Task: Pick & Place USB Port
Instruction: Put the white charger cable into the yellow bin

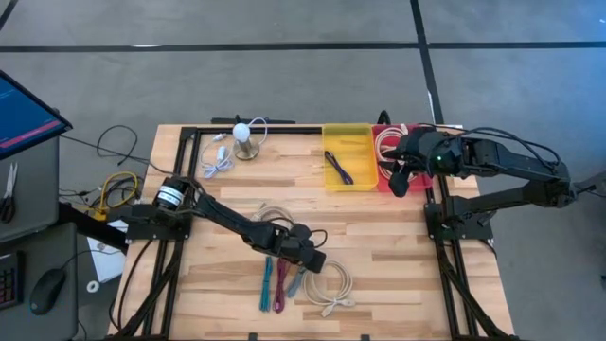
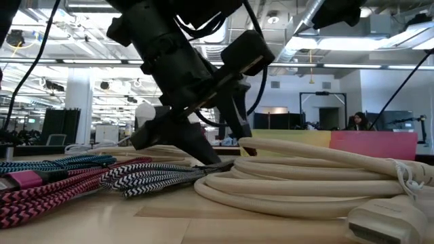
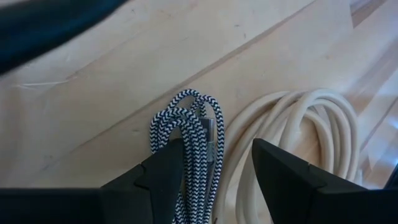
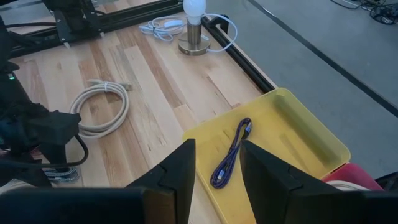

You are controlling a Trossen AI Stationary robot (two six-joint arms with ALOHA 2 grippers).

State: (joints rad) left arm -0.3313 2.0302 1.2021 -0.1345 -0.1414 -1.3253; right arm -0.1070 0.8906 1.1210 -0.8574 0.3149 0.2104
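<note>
Left gripper [image 3: 214,165], lower centre of the left wrist view, stands released astride the black-and-white braided cable [image 3: 186,134], beside the cream cable [image 3: 298,124]. The right wrist view shows the right gripper [image 4: 217,163] parted, empty, above the yellow bin [image 4: 311,134] holding a blue cable [image 4: 231,152].

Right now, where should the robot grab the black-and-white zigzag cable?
Probably at the looped end of the black-and-white cable, coming straight down from above. The bundle lies flat on the table, its strands packed into one narrow bunch, and the left pincer already stands open astride it. The cream cable lies close beside, so keep narrow.
</note>
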